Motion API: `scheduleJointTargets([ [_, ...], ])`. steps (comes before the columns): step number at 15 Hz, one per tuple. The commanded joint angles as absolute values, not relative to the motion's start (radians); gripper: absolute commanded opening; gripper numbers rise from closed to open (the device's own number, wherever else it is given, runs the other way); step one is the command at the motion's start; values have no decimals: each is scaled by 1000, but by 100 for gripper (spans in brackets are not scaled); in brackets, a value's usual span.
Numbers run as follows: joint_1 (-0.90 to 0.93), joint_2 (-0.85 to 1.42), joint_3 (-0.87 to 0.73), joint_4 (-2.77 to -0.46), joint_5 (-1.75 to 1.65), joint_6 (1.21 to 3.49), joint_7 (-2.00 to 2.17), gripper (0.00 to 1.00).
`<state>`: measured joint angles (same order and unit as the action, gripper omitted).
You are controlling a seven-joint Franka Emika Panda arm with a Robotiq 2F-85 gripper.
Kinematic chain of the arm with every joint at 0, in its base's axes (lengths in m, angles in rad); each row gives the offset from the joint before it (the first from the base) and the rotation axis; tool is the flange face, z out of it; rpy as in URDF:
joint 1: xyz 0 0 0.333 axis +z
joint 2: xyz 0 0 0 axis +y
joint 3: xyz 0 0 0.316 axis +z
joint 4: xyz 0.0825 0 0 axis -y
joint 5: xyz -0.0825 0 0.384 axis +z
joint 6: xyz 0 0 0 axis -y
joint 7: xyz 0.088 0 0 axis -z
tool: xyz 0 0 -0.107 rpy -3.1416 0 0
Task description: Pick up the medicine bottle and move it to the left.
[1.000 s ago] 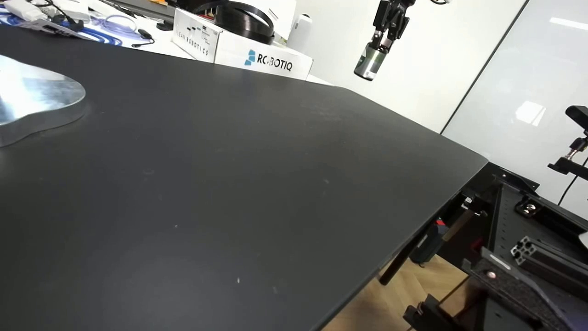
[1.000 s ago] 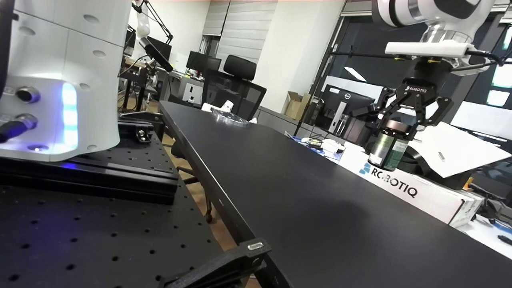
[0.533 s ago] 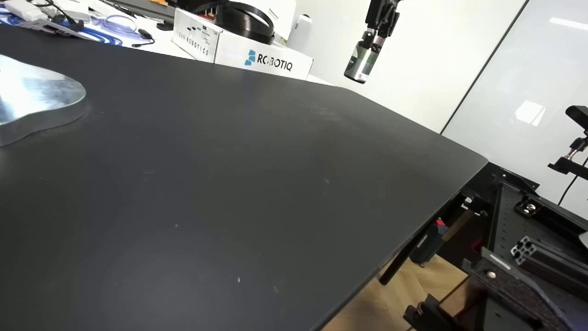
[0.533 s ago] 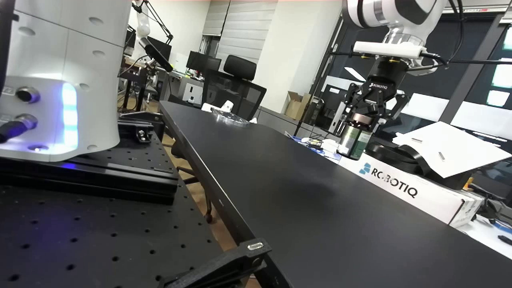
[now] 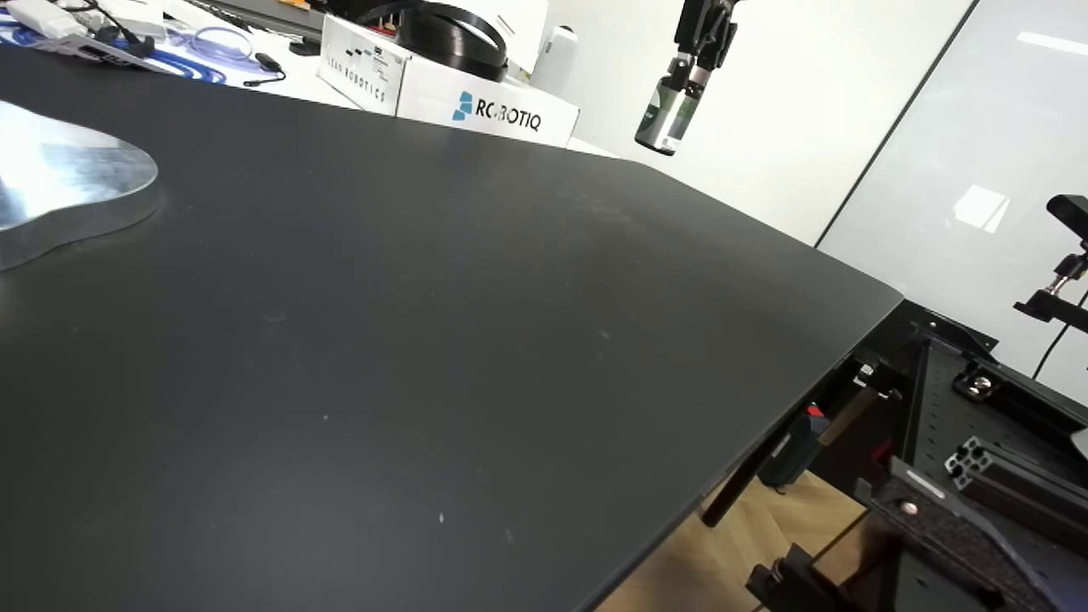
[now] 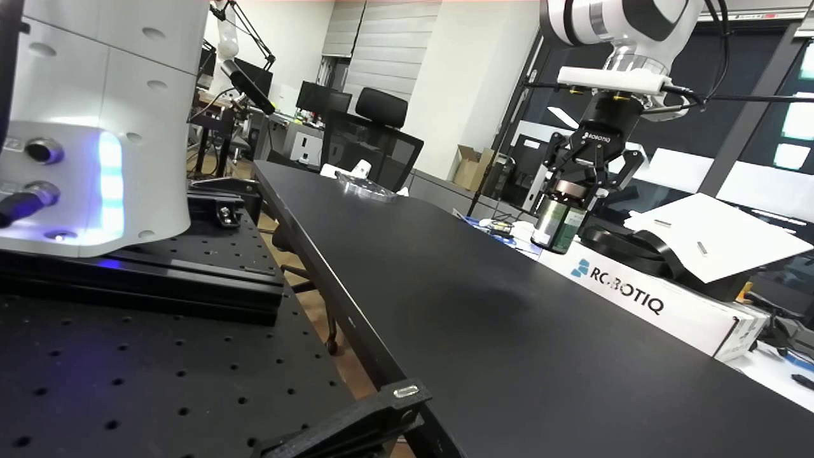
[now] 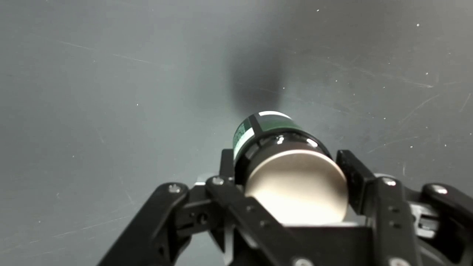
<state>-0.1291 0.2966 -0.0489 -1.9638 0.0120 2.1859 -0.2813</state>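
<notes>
White box [image 5: 489,98] near apparent blue cables [image 5: 189,70]

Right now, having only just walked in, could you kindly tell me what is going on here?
A robot arm is handling a green-labelled medicine bottle. Its claw is closed on the bottle near the cap. The bottle hangs cap-up above the black table, not touching it, and its shadow falls on the surface below. The job is to move it to the left; it has not been set down yet.

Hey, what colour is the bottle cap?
Pinkish brown; the bottle cap shows best in the wrist view, partly whitened by glare.
</notes>
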Motion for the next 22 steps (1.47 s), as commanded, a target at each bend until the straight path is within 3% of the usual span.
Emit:
scheduleJointTargets([
  [1, -129, 297, -49, -1962, 12, 2184, -281, 44],
  [13, -45, 641, -14, -1463, -60, 2020, -250, 44],
  [22, -37, 728, 18, -1428, -53, 2074, -288, 44],
])
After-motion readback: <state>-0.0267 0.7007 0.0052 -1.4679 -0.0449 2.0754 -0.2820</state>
